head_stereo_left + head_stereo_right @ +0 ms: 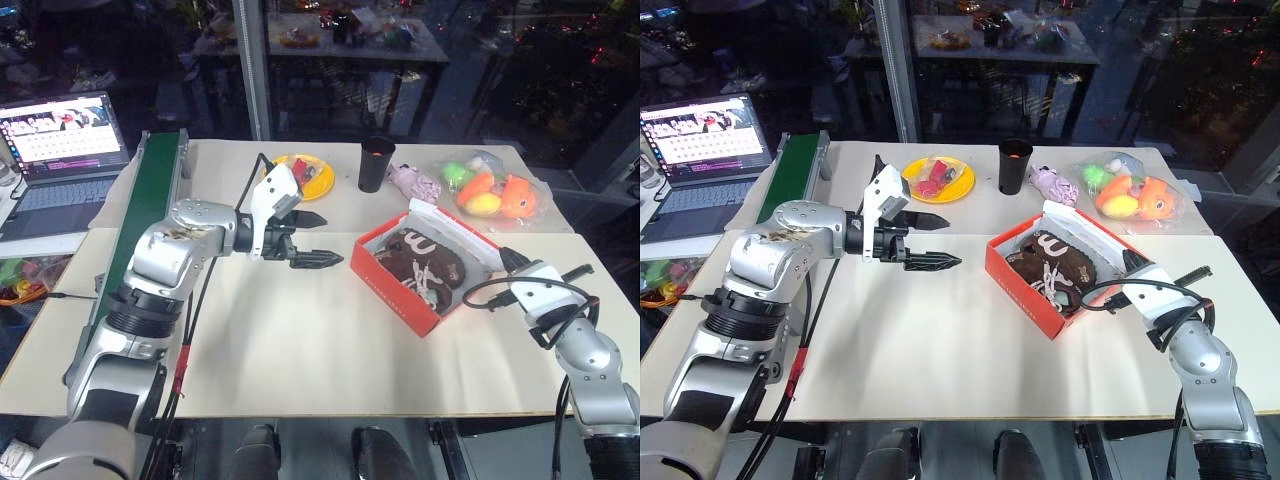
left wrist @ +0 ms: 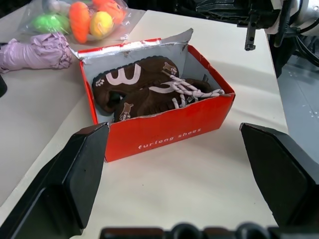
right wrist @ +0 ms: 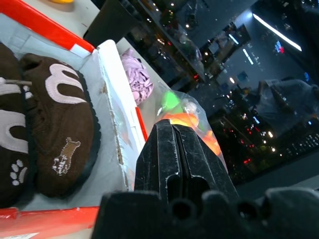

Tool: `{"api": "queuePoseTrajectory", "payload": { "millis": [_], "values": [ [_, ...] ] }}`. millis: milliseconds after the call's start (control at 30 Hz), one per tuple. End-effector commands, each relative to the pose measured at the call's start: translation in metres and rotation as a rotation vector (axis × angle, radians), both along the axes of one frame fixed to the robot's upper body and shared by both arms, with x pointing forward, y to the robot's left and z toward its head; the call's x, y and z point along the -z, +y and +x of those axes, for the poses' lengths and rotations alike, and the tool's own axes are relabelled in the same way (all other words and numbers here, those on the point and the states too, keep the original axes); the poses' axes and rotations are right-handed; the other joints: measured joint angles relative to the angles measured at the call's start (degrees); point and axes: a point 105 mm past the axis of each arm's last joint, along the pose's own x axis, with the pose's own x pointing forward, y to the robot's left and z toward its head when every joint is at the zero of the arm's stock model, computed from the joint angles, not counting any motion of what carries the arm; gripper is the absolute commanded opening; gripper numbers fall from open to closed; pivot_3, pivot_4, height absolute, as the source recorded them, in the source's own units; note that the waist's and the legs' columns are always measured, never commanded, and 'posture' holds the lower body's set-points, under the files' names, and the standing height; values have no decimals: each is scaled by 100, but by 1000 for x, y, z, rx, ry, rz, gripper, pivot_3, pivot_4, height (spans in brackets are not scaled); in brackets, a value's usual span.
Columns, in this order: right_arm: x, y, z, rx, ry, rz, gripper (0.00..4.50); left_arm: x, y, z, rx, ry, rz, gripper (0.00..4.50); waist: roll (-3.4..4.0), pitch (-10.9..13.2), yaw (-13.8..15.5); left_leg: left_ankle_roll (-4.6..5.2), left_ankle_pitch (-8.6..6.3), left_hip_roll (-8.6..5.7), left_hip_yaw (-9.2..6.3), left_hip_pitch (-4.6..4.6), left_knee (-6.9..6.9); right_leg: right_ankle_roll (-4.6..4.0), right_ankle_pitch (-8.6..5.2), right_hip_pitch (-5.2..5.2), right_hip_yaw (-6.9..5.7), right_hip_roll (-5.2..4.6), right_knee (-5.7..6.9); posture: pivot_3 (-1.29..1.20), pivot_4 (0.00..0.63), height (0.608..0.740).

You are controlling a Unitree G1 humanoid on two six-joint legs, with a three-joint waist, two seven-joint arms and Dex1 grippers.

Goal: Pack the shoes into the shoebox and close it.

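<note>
With both shoes (image 2: 149,92) already lying inside the open shoebox (image 1: 395,282) on the tabletop (image 1: 300,350), the fully closed, empty right hand (image 3: 174,149) is nearing the upright lid (image 1: 455,226), which it should tip gently over the shoes, while the wide-open left hand (image 1: 310,238) is hovering empty beside the box, ready to steady it.

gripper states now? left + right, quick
Left gripper: open, empty, hovering over the table short of the orange-red cardboard shoebox.
Right gripper: shut, holding nothing, beside the shoebox's white flap.

Two shoes (image 2: 144,89), one shoebox (image 2: 164,129), one plate (image 1: 938,180), one cup (image 1: 1015,165).
</note>
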Motion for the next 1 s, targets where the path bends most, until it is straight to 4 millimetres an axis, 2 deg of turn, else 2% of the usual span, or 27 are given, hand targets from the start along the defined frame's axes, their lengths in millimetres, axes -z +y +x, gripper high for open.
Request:
{"api": "queuePoseTrajectory", "payload": {
  "millis": [33,167,267,333,500,600,700,833,1000],
  "values": [
    [2,0,-4,9,9,16,29,-14,-3,-1,24,-57,-7,4500,0,0,-1,0,0,0,0,0,0,0,0,0,0,0,0,0,150,736],
    [26,17,-2,-61,136,24,29,-13,-2,-2,17,-55,-9,4500,0,0,-18,0,0,0,0,0,0,-1,0,0,0,0,0,0,150,736],
    [41,-7,1,94,208,95,29,-11,0,-2,6,-52,-11,4500,0,0,-8,0,0,0,0,1,1,-1,0,0,1,0,2,0,150,736],
    [40,-20,-3,154,187,144,29,-10,2,-3,-3,-51,-7,4500,0,0,0,0,0,-1,0,1,1,-1,0,0,1,-1,2,0,150,736],
    [35,-37,-24,232,92,148,29,-10,7,-3,-27,-53,-6,4500,0,0,57,2,-2,-2,-1,0,-3,3,-6,0,1,-1,1,0,150,736],
    [41,-38,-29,240,99,179,29,-9,7,-4,-32,-51,-7,4500,1,0,31,2,-2,-2,0,0,-3,3,-7,1,1,-1,0,0,150,736],
    [54,-30,-21,222,127,201,29,-8,6,-6,-28,-47,-5,4500,1,-1,-34,3,-2,-1,0,3,-1,1,-5,2,5,0,2,0,150,736],
    [70,-31,-5,250,155,138,29,-9,5,-5,-25,-52,-1,4500,1,-1,-70,3,-2,-4,0,13,0,0,-5,8,11,0,3,0,150,736],
    [58,-25,17,255,73,80,29,-11,9,-5,-36,-57,9,4500,1,0,-54,3,-2,-7,0,9,-6,2,-8,3,13,0,2,0,150,736]
  ]
}}
